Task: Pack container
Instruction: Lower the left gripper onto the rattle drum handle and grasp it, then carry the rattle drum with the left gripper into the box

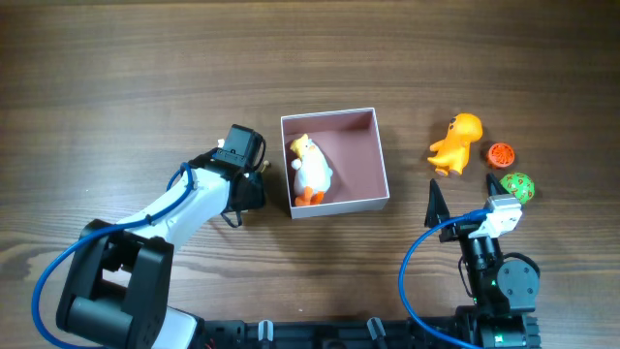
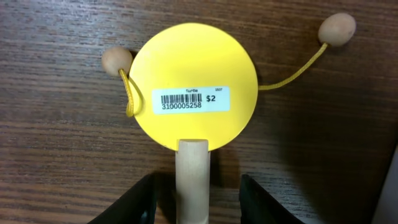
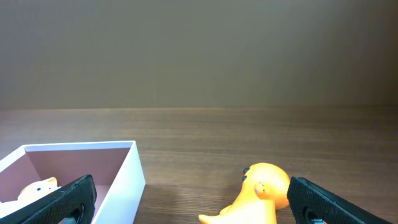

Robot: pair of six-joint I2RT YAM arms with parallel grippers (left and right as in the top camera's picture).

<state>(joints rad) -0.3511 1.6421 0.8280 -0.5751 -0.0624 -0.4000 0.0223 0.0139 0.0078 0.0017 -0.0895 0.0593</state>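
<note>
The container (image 1: 355,145), a square white-walled box with a pink-brown inside, sits mid-table and holds a white and yellow duck toy (image 1: 310,171). My left gripper (image 1: 254,182) is just left of it. In the left wrist view its jaws (image 2: 198,202) are open on either side of the wooden handle (image 2: 191,180) of a yellow disc rattle (image 2: 196,84), with gaps on both sides. My right gripper (image 1: 465,196) is open and empty, raised at the right. The right wrist view shows the container's wall (image 3: 127,177) and an orange dinosaur toy (image 3: 264,190) ahead of its jaws (image 3: 193,208).
The orange dinosaur (image 1: 457,143) lies right of the container. A small orange-red cylinder (image 1: 501,153) and a green patterned ball (image 1: 519,186) lie beside the right gripper. The rattle has two wooden beads on yellow strings (image 2: 117,60) (image 2: 336,28). The table is dark wood.
</note>
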